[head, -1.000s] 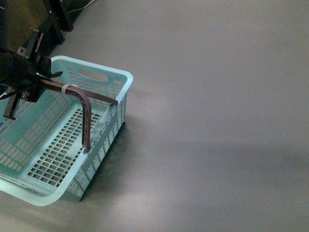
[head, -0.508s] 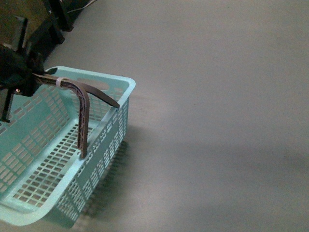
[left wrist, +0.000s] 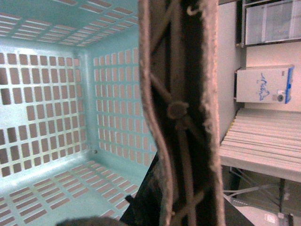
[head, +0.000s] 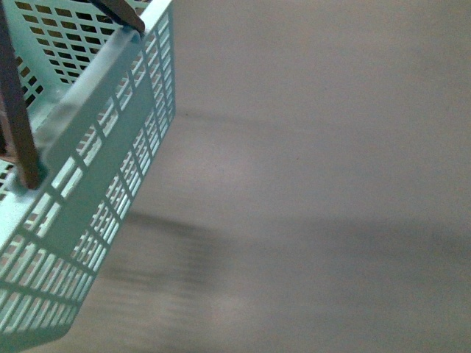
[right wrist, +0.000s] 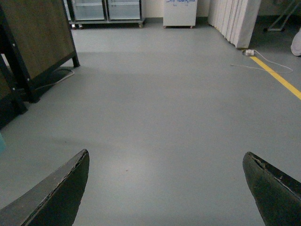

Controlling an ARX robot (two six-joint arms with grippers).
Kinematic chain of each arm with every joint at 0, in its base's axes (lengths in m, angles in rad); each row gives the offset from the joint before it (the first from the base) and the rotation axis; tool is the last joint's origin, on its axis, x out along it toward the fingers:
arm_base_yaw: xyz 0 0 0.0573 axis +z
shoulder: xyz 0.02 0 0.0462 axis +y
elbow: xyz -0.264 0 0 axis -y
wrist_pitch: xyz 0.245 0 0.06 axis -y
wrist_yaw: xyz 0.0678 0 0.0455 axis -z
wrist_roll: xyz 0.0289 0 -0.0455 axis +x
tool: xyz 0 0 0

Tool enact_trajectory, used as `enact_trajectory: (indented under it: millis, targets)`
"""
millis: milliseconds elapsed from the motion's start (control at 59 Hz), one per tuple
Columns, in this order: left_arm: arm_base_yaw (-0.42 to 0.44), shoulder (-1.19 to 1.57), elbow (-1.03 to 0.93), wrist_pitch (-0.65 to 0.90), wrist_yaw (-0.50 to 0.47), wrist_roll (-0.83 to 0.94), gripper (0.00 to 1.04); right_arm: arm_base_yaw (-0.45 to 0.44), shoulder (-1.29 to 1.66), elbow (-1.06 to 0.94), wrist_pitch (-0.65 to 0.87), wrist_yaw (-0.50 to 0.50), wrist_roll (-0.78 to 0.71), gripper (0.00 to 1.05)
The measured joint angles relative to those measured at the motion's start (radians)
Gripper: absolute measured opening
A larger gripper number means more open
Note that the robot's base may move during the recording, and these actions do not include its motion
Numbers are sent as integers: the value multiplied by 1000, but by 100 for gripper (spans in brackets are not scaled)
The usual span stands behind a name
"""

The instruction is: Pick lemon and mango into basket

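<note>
The light teal basket hangs tilted and close to the front camera at the left, off the grey floor. Its brown hoop handle crosses the left edge. The left wrist view looks down into the slotted basket, which has nothing in it. The handle runs right through that view, and my left gripper, a dark shape at its base, is shut on it. My right gripper is open over bare floor, with nothing between its dark fingers. The lemon and the mango are out of view.
The right wrist view shows a dark wooden cabinet, glass-door fridges, a white box, pale folded panels, a yellow floor line and a loose cable. Grey floor lies right of the basket.
The basket has risen up and left towards the front camera, now blurred and filling that view's left side. My left gripper has passed out of the front view.
</note>
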Motion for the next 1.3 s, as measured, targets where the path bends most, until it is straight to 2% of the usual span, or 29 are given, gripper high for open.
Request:
enact_trajectory:
  millis: [271, 474, 1304]
  targets:
    - [-83, -170, 26, -129, -107, -45, 5, 0, 0, 0, 0, 0, 0, 96]
    - [-135, -227, 71, -173, -126, -49, 5, 0, 0, 0, 0, 0, 0, 96]
    - [-137, -230, 73, -177, -135, -51, 5, 0, 0, 0, 0, 0, 0, 96]
